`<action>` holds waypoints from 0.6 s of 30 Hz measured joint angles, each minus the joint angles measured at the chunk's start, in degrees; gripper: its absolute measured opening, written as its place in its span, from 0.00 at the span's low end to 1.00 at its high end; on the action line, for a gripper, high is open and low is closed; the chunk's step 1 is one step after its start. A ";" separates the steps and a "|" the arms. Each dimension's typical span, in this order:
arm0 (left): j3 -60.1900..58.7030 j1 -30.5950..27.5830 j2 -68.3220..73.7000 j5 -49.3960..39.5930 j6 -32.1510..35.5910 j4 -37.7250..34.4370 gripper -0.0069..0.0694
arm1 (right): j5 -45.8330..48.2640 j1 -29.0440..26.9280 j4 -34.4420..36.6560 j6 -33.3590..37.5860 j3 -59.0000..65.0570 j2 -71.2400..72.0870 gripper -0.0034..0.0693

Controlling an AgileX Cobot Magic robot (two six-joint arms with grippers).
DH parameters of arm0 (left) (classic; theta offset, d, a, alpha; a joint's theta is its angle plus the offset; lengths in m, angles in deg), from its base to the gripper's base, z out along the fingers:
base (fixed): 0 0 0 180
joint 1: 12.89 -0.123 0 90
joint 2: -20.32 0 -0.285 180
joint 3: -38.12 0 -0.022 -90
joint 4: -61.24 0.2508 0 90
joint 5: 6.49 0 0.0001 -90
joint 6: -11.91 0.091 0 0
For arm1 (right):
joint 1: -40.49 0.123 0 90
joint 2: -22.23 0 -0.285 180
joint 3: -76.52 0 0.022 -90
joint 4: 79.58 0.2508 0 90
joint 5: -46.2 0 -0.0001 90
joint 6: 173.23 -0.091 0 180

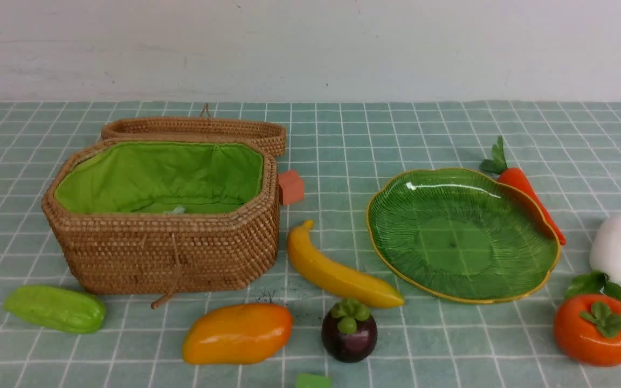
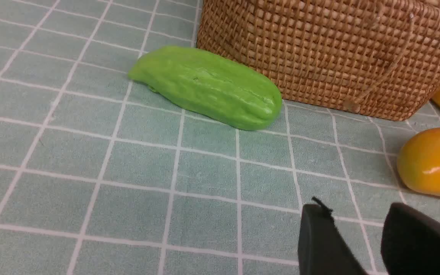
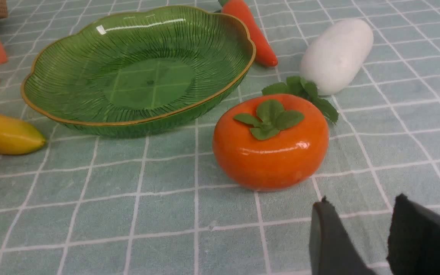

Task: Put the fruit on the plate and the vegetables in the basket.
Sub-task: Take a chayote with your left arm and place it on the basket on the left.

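Note:
The open wicker basket (image 1: 165, 237) with green lining stands at the left; the green plate (image 1: 526, 215) at the right holds nothing. The banana (image 1: 337, 272), mango (image 1: 237, 333) and mangosteen (image 1: 349, 331) lie in front between them. The green gourd (image 1: 54, 308) lies left of the basket. The carrot (image 1: 531, 196) lies behind the plate; the white radish (image 1: 619, 247) and persimmon (image 1: 596, 328) are at the right. My left gripper (image 2: 355, 217) is open and empty, short of the gourd (image 2: 208, 86) and mango (image 2: 434, 164). My right gripper (image 3: 361, 210) is open and empty, just short of the persimmon (image 3: 271, 143).
A small red block (image 1: 291, 187) lies right of the basket, and a green block (image 1: 313, 381) at the front edge. The basket's lid (image 1: 197, 128) lies open behind it. A white wall bounds the table at the back. Neither arm shows in the front view.

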 joint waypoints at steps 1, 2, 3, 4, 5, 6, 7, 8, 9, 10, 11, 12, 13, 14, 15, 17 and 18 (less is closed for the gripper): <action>0.00 0.00 0.00 0.00 0.00 0.00 0.40 | 0.00 0.00 0.00 0.00 0.00 0.00 0.38; 0.00 0.00 0.00 0.00 0.00 0.00 0.40 | 0.00 0.00 0.00 0.00 0.00 0.00 0.38; 0.00 0.00 0.00 0.00 0.00 0.00 0.40 | 0.00 0.00 0.00 0.00 0.00 0.00 0.38; 0.00 0.00 0.00 0.00 0.00 0.00 0.40 | 0.00 0.00 0.00 0.00 0.00 0.00 0.38; 0.00 0.00 0.00 0.00 0.00 0.00 0.40 | 0.00 0.00 0.00 0.00 0.00 0.00 0.38; 0.00 0.00 0.00 0.00 0.00 0.00 0.40 | 0.00 0.00 0.00 0.00 0.00 0.00 0.38; 0.00 0.00 0.00 0.00 0.00 0.00 0.40 | 0.00 0.00 0.00 0.00 0.00 0.00 0.38; 0.00 0.00 0.00 0.00 0.00 0.00 0.40 | 0.00 0.00 0.00 0.00 0.00 0.00 0.38; 0.00 0.00 0.00 0.00 0.00 0.00 0.40 | 0.00 0.00 0.00 0.00 0.00 0.00 0.38; 0.00 0.00 0.00 0.00 0.00 0.00 0.40 | 0.00 0.00 0.00 0.00 0.00 0.00 0.38; 0.00 0.00 0.00 0.00 0.00 0.00 0.40 | 0.00 0.00 0.00 0.00 0.00 0.00 0.38; 0.00 0.00 0.00 0.00 0.00 0.00 0.40 | 0.00 0.00 0.00 0.00 0.00 0.00 0.38; 0.00 0.00 0.00 0.00 0.00 0.00 0.40 | 0.00 0.00 0.00 0.00 0.00 0.00 0.38; 0.00 0.00 0.00 0.00 0.00 0.00 0.40 | 0.00 0.00 0.00 0.00 0.00 0.00 0.38; 0.00 0.00 0.00 0.00 0.00 0.00 0.40 | 0.00 0.00 0.00 0.00 0.00 0.00 0.38; 0.00 0.00 0.00 0.16 0.00 0.00 0.40 | 0.00 0.00 0.00 0.00 0.00 0.00 0.38; 0.00 0.00 0.00 0.95 0.00 0.00 0.40 | 0.00 0.00 0.00 0.00 0.00 0.00 0.38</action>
